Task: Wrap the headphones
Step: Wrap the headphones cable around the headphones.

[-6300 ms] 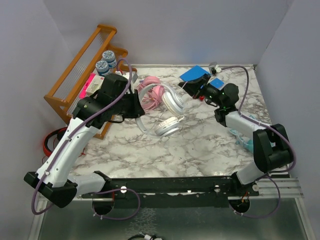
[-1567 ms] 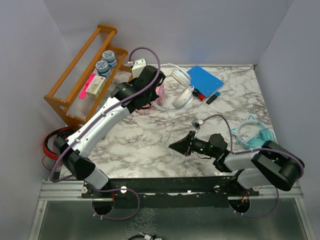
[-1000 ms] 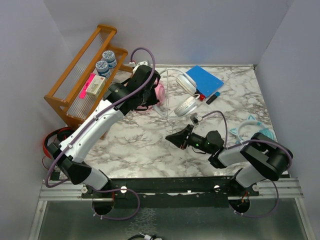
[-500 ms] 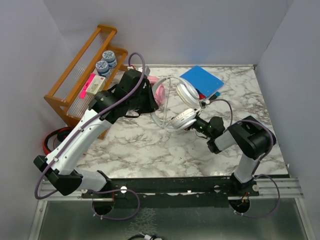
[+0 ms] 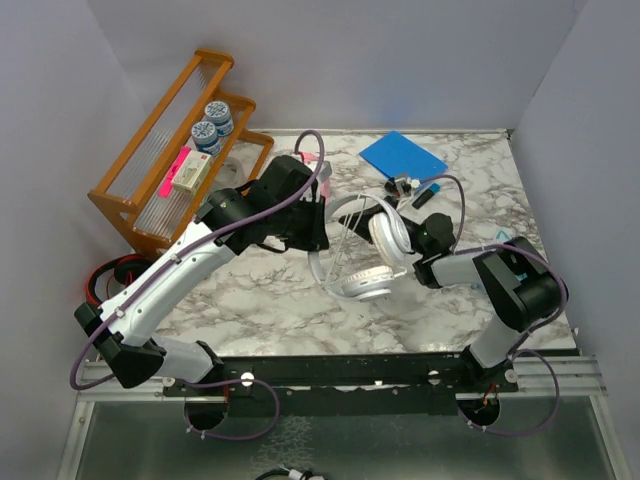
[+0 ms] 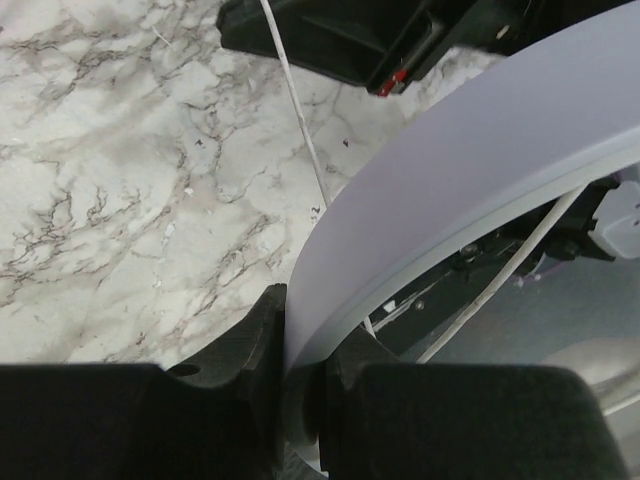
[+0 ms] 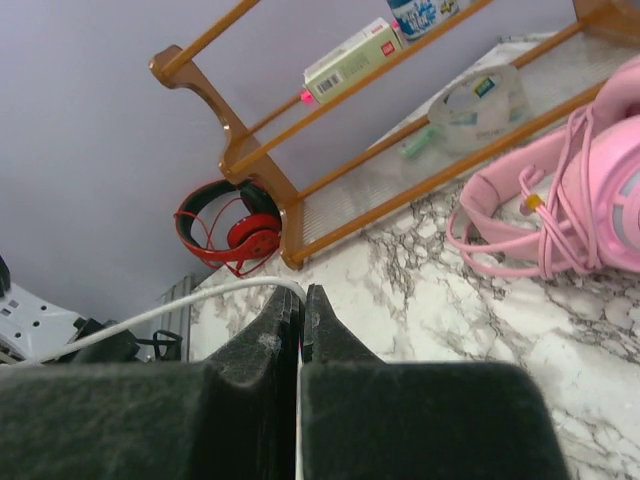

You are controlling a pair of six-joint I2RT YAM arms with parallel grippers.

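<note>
The white headphones (image 5: 365, 262) hang above the marble table (image 5: 260, 300), one ear cup low and the other (image 5: 388, 232) higher. My left gripper (image 5: 318, 228) is shut on their headband (image 6: 480, 170), which fills the gap between its jaws (image 6: 300, 345). Their thin white cable (image 6: 300, 130) runs off toward the right arm. My right gripper (image 7: 301, 300) is shut on that cable (image 7: 180, 305), which curves away left from the fingertips. In the top view this gripper (image 5: 376, 208) sits just behind the upper ear cup. The pink headphones (image 7: 560, 210) lie by the rack, cable bundled.
A wooden rack (image 5: 170, 140) at the back left holds tins, a box and a tape roll (image 7: 480, 95). The red-and-black headphones (image 5: 105, 275) lie off the table's left edge. A blue notebook (image 5: 402, 155) and small items (image 5: 430, 190) are at the back.
The left arm has carried the white headphones nearer and to the right. The right gripper has swung down behind them and closed fully on the cable.
</note>
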